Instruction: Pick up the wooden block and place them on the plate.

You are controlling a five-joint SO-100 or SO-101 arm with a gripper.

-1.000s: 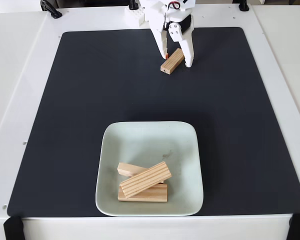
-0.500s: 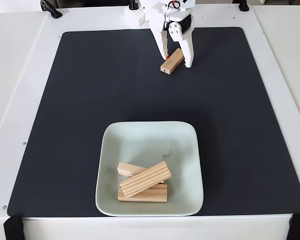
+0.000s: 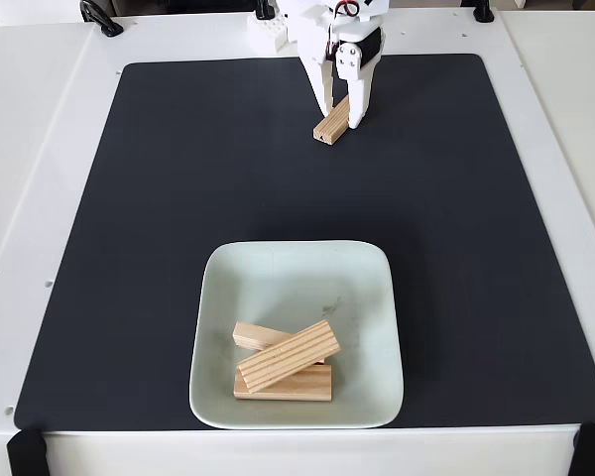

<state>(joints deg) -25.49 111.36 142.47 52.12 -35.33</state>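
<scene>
A tan wooden block [image 3: 331, 126] lies on the black mat at the back centre, and my white gripper [image 3: 340, 116] has its two fingers pressed against the block's sides, shut on it. The block's lower end sticks out below the fingers. The pale mint-green plate [image 3: 369, 297] sits at the front centre of the mat. Three more wooden blocks [image 3: 288, 356] lie stacked across each other in the plate's near-left part.
The black mat [image 3: 178, 198] covers most of the white table. Black clamps sit at the table's front corners [image 3: 25, 451] and a black cable at the back left [image 3: 99, 17]. The arm's white base [image 3: 317, 20] stands at the back edge.
The gripper's fingers have closed from a wide stance onto the block at the back of the mat. The block has shifted slightly left. The plate and its blocks have not moved.
</scene>
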